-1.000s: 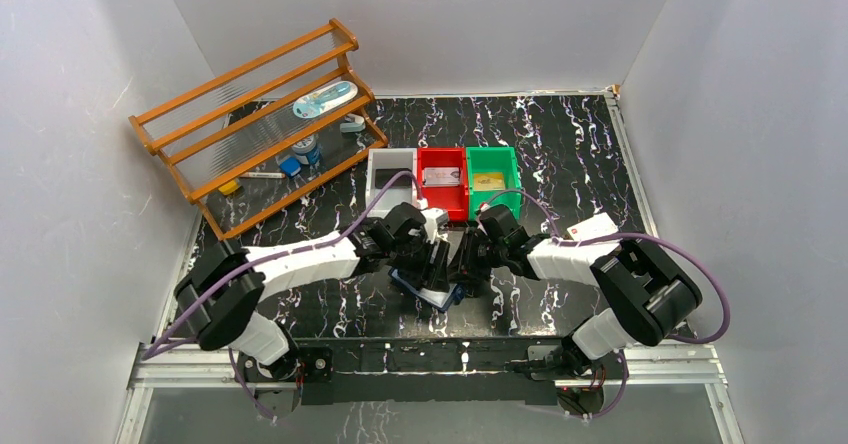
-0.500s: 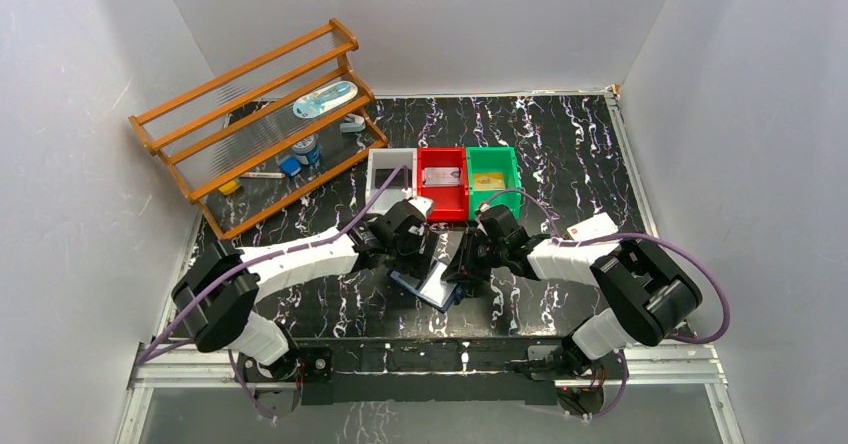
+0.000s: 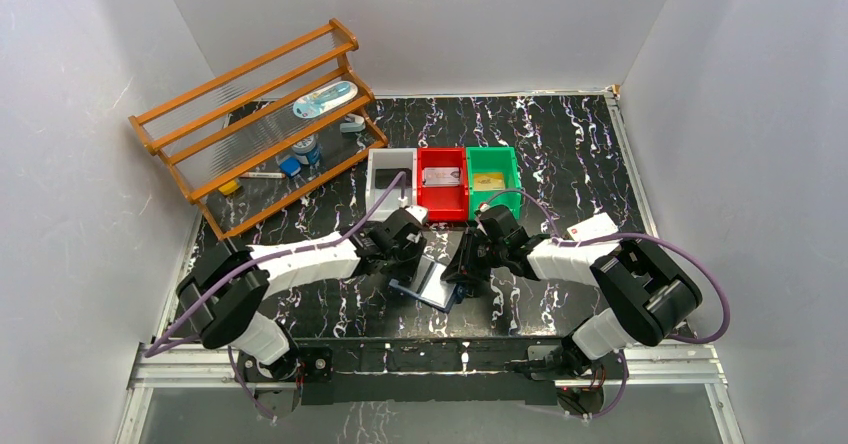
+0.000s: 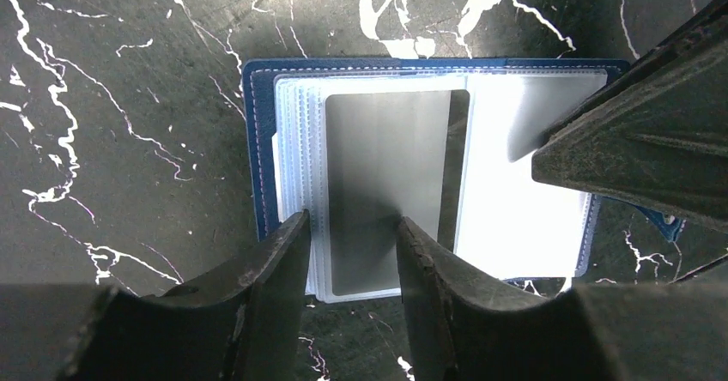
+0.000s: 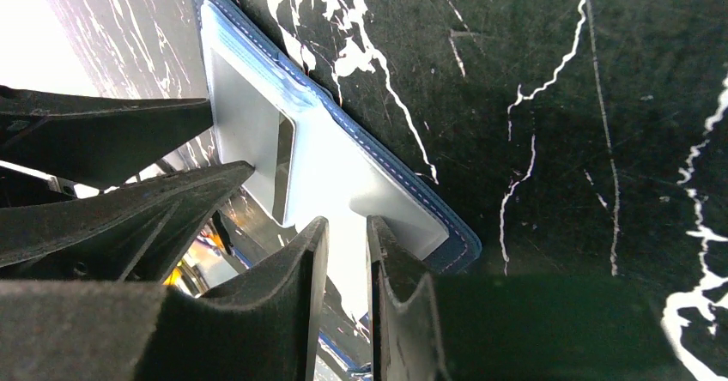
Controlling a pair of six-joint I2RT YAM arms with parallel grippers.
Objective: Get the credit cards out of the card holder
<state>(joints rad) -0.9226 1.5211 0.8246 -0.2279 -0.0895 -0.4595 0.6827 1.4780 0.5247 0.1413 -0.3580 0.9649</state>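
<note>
Card holder flat, left gripper spread over silvery card (right gripper: hold unclear)

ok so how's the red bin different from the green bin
The red bin sits in the middle of the row, while the green bin is at its right end. The red bin holds a silvery-grey card, and the green bin holds a gold card. Both look the same shape and size, open-topped, standing side by side.

I look down from above and behind the arms over the whole surface. Both wrist views sit close, sharing the open card holder.
</note>
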